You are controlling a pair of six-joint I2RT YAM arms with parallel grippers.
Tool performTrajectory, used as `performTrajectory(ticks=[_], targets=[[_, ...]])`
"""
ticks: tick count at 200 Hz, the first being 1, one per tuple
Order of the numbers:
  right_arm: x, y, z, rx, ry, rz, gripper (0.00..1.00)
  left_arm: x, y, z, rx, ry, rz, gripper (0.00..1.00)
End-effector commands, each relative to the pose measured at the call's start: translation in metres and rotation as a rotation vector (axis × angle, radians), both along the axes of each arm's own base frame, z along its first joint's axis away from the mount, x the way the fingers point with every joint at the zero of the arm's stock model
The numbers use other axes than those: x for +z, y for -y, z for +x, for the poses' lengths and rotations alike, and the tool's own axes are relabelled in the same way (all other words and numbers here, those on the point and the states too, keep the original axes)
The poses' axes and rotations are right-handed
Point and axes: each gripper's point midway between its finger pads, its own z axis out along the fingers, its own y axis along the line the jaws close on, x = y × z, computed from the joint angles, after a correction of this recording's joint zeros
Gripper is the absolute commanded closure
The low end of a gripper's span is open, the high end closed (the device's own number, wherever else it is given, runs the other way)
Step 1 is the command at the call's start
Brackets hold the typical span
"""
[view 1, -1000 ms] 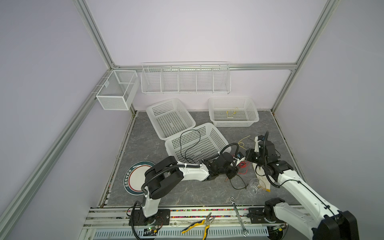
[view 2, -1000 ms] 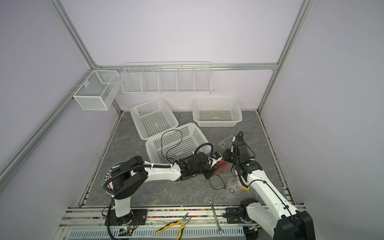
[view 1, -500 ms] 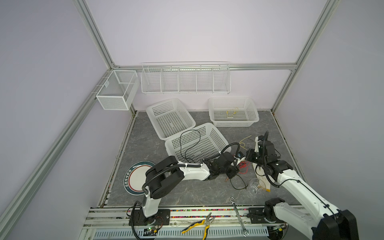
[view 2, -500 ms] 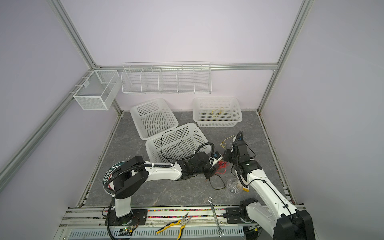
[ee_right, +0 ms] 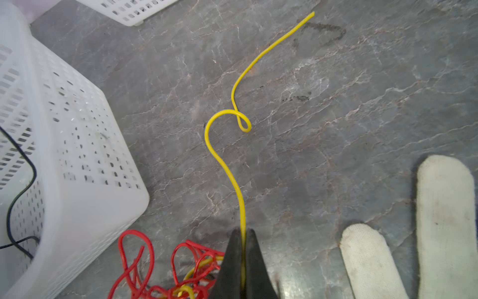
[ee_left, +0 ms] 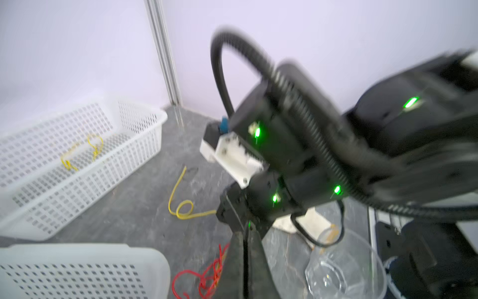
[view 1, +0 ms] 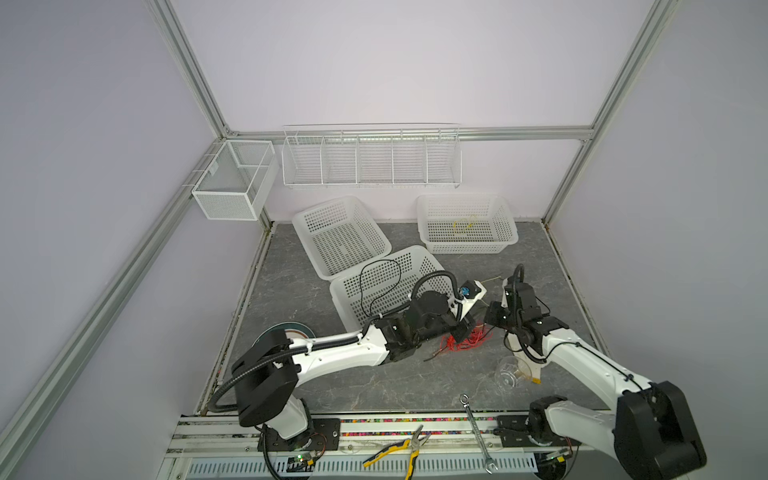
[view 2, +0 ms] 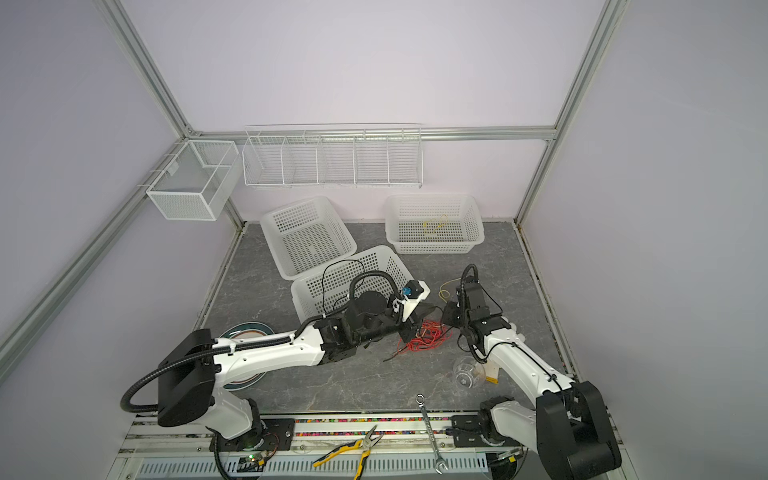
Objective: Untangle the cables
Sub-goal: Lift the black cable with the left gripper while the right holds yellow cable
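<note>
Three white baskets (view 1: 322, 207) sit on the grey worktop (view 1: 291, 286), two along its back edge. Near the front right corner lies what may be a clear bowl (view 1: 509, 374). Yellow-handled pliers (view 1: 395, 451) and a wrench (view 1: 476, 432) lie at the front edge.

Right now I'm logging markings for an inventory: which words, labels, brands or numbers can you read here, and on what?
No text can be read in any view.
White tag on the mesh bin: too small to read.
Round plate: mostly covered; any print on its rim cannot be made out.
</note>
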Motion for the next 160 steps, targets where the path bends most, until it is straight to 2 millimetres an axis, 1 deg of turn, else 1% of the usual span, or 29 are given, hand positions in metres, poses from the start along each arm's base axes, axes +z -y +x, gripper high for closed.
performTrajectory(ticks=[1,20,36,57,77,100,115,160], targets=[[-0.010,0.003,0.002,-0.021,-0.004,-0.019,0.94,0.037,-0.013,0.003,0.050,0.089,-0.091,1.00],[-0.015,0.005,0.003,-0.027,-0.016,-0.033,0.94,0.059,-0.029,0.006,0.104,0.142,-0.113,1.00],[-0.018,0.006,0.003,-0.031,-0.023,-0.045,0.94,0.077,-0.047,0.012,0.175,0.195,-0.122,1.00],[-0.020,0.008,0.004,-0.035,-0.028,-0.058,0.94,0.094,-0.072,0.021,0.280,0.257,-0.115,1.00],[-0.019,0.008,0.006,-0.031,-0.025,-0.062,0.94,0.102,-0.099,0.036,0.425,0.287,-0.094,1.00],[-0.018,0.009,0.008,-0.034,-0.024,-0.075,0.94,0.111,-0.138,0.052,0.618,0.306,-0.106,1.00],[-0.018,0.010,0.009,-0.037,-0.026,-0.083,0.94,0.119,-0.158,0.057,0.666,0.298,-0.128,1.00],[-0.018,0.010,0.009,-0.033,-0.032,-0.084,0.94,0.132,-0.216,0.067,0.801,0.289,-0.189,1.00]])
